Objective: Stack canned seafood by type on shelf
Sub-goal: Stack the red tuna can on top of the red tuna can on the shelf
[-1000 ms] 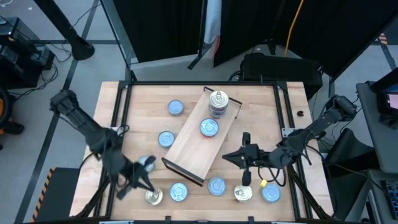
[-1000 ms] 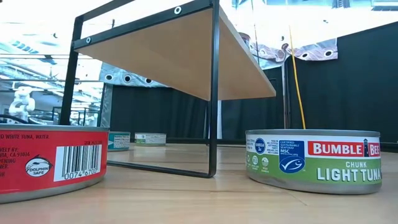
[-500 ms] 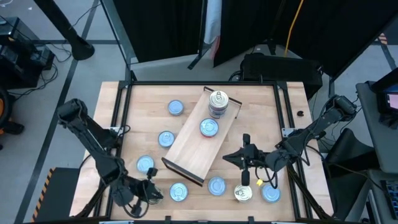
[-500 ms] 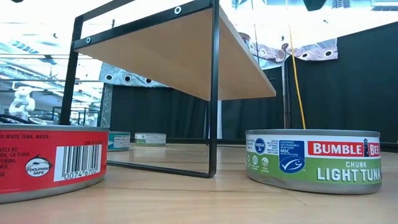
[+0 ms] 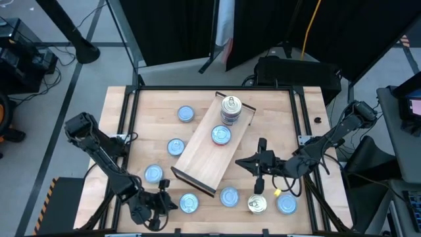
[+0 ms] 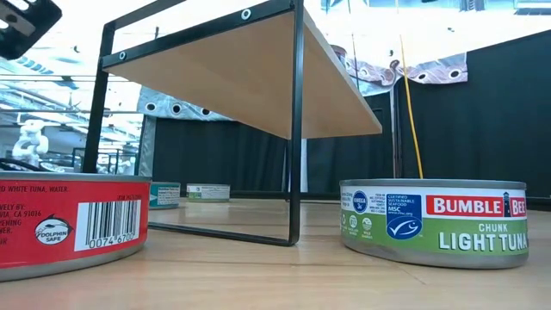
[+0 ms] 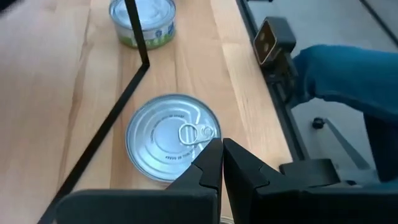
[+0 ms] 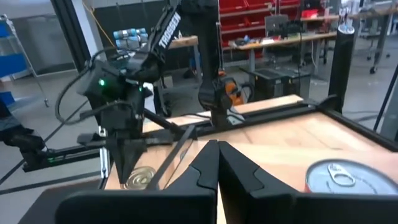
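The shelf [image 5: 209,146] lies slantwise mid-table; a stack of tins [image 5: 230,109] stands at its far end and one blue-topped tin [image 5: 222,135] sits on its middle. Several blue-topped tins [image 5: 175,147] and a silver-topped one [image 5: 257,204] rest on the tabletop around it. My left gripper [image 5: 164,199], shut, is low at the near left, its tips [image 7: 222,144] at the rim of a silver-topped tin [image 7: 168,137] with a pull tab. My right gripper [image 5: 242,162], shut and level, hovers right of the shelf, clear of every tin. My left gripper comes slanting down at the silver-topped tin. Its shut fingertips stand over the tin's rim beside the pull tab [image 7: 198,132]. Whether they touch it I cannot tell. The tin sits flat on the table.
The low view shows a red-labelled tin [image 6: 69,220] and a green-labelled tin [image 6: 435,220] close in front, with the shelf's underside [image 6: 250,77] above. The shelf's dark leg [image 7: 134,74] runs beside the silver tin. A blue sleeve [image 7: 348,74] shows beyond the table's near edge.
My left gripper has sunk and gone toward the table's near edge, rolling as it went. It now stands over the silver-topped tin and has uncovered the blue-topped tin at the near left. It has stayed shut.
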